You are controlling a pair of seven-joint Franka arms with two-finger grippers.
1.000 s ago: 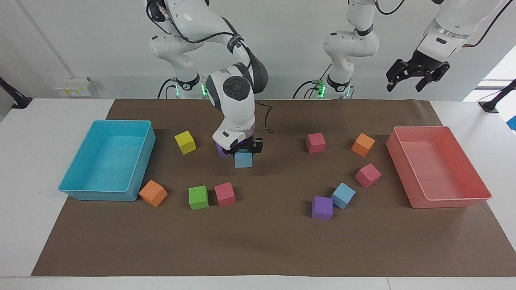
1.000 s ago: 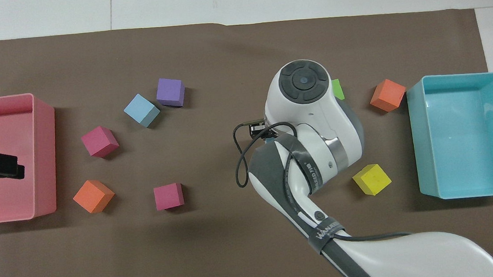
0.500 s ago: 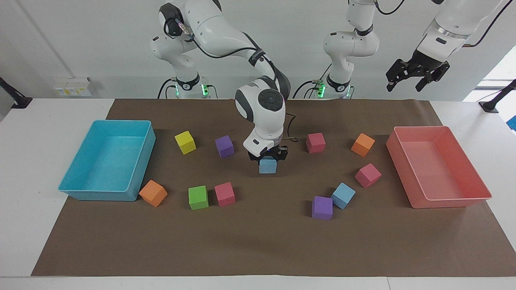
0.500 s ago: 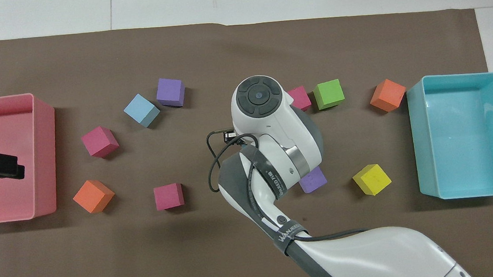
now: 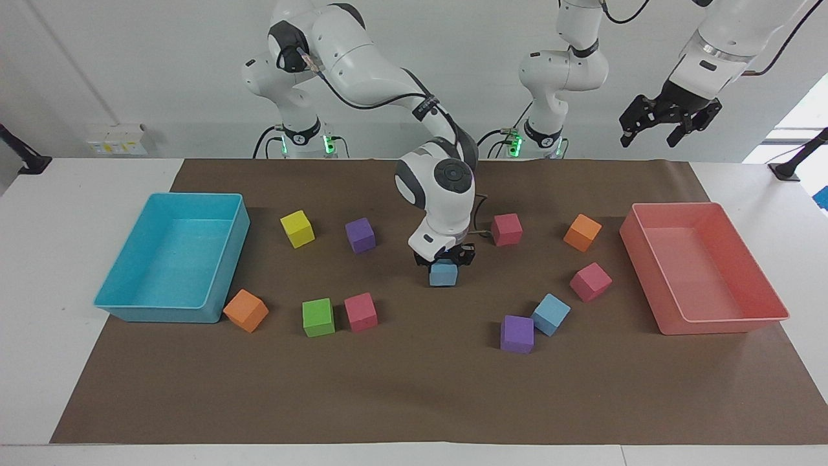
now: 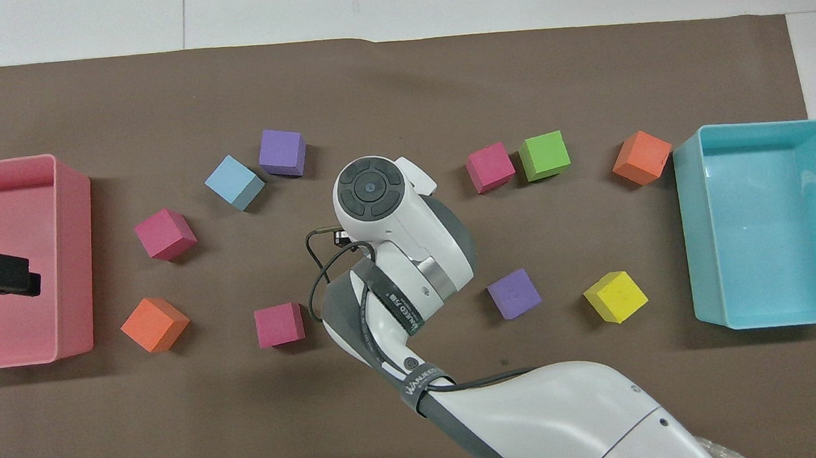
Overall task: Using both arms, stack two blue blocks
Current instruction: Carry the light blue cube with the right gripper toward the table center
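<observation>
My right gripper is shut on a sky-blue block and holds it low over the middle of the brown mat; in the overhead view the right arm's wrist hides this block. The second blue block lies on the mat toward the left arm's end, close beside a purple cube; it also shows in the overhead view. My left gripper waits open and empty, raised high over the pink tray.
A turquoise tray stands at the right arm's end. Yellow, purple, green, pink and orange cubes lie near it. Two pink cubes and an orange one lie toward the pink tray.
My right arm has carried the blue block across the mat toward the left arm's end, uncovering the purple, pink and green cubes. The left arm has not moved.
</observation>
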